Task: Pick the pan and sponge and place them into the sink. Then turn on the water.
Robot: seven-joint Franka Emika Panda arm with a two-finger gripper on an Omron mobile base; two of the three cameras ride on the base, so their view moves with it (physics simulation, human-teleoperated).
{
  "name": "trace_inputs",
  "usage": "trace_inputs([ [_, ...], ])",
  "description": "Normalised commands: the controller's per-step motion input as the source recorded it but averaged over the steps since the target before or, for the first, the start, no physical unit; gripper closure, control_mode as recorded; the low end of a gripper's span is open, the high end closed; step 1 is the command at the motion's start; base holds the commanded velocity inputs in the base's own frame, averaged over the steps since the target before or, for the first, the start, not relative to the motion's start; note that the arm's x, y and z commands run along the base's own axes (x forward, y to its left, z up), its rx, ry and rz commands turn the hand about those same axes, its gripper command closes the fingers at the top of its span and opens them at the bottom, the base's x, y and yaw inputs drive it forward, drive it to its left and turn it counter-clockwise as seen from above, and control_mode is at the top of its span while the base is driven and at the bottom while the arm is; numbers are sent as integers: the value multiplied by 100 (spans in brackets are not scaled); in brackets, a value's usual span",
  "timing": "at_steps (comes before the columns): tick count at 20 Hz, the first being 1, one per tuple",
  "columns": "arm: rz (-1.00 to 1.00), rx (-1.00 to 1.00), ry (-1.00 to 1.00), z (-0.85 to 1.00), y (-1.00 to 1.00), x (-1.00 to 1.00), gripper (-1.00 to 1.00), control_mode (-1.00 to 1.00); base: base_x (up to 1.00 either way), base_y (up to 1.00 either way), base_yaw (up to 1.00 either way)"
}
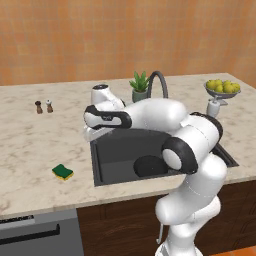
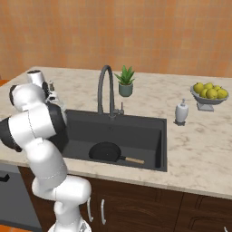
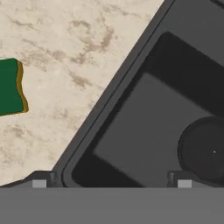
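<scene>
The black pan [image 1: 150, 165] [image 2: 105, 152] lies flat in the dark grey sink [image 1: 97, 177] [image 2: 136, 122], its handle pointing right. The yellow-and-green sponge [image 1: 62, 172] rests on the counter left of the sink; in the hand view the sponge [image 3: 9, 87] is at the left edge. My gripper [image 1: 92, 134] [image 3: 111, 181] hangs open and empty over the sink's left rim [image 3: 109, 100], between sponge and pan [image 3: 205, 151]. The arched faucet [image 1: 159, 80] [image 2: 105, 86] stands behind the basin, and no water shows at it.
Two small shakers [image 1: 44, 106] stand at the far left of the counter. A potted plant [image 1: 140, 86], a soap dispenser [image 2: 181, 111] and a bowl of lemons [image 1: 222, 88] line the back and right. A dishwasher front [image 1: 40, 235] sits below left.
</scene>
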Motion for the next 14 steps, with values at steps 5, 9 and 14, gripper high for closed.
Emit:
trace_inputs([
  [5,6,0,0,-36,52,-2,-100,-100,0,0,0],
  [9,0,4,-1,-21,31,-20,-100,-100,0,0,0],
  [14,0,4,0,-18,43,-20,-100,-100,0,0,0],
])
